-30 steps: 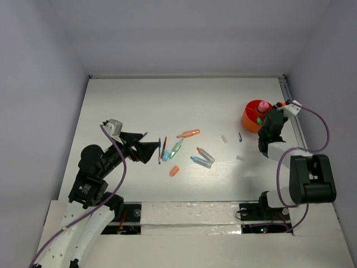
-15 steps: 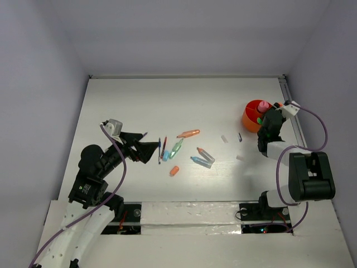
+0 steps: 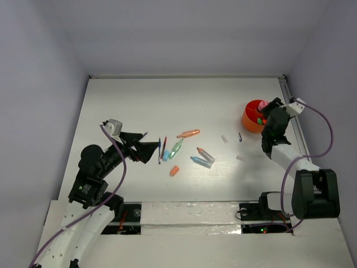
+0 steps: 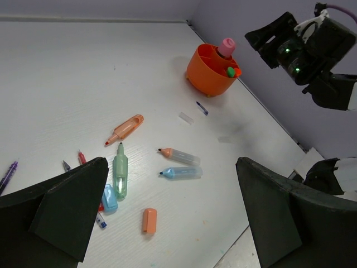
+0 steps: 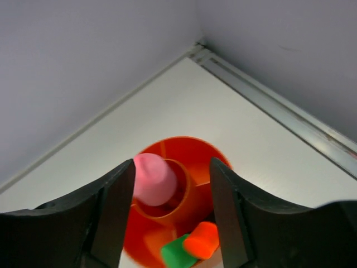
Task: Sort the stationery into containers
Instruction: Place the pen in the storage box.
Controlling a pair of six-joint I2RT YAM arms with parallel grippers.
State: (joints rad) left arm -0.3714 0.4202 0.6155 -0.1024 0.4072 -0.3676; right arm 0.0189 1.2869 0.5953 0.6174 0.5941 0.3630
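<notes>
The round orange holder [image 3: 252,119] stands at the far right; it shows in the left wrist view [image 4: 207,73] and the right wrist view [image 5: 215,158]. It holds a pink-capped marker [image 5: 152,178], a green cap [image 5: 176,252] and an orange cap [image 5: 201,241]. My right gripper [image 5: 173,215] is open, just above and beside the holder, empty. My left gripper [image 4: 167,223] is open and empty above loose stationery: an orange marker [image 3: 189,133], green marker [image 3: 177,147], clear orange-tipped highlighter [image 4: 179,156], light blue highlighter [image 4: 181,172], orange cap [image 4: 149,220], blue cap [image 4: 109,198], thin pens [image 3: 161,148].
Small bits lie left of the holder: a clear piece [image 3: 224,138], a dark piece [image 3: 240,137] and a pale piece [image 3: 239,158]. A metal rail [image 5: 279,109] runs along the right table edge. Walls close in on three sides.
My right arm has shifted slightly right and up beside the holder. The left arm and the loose stationery have not moved.
</notes>
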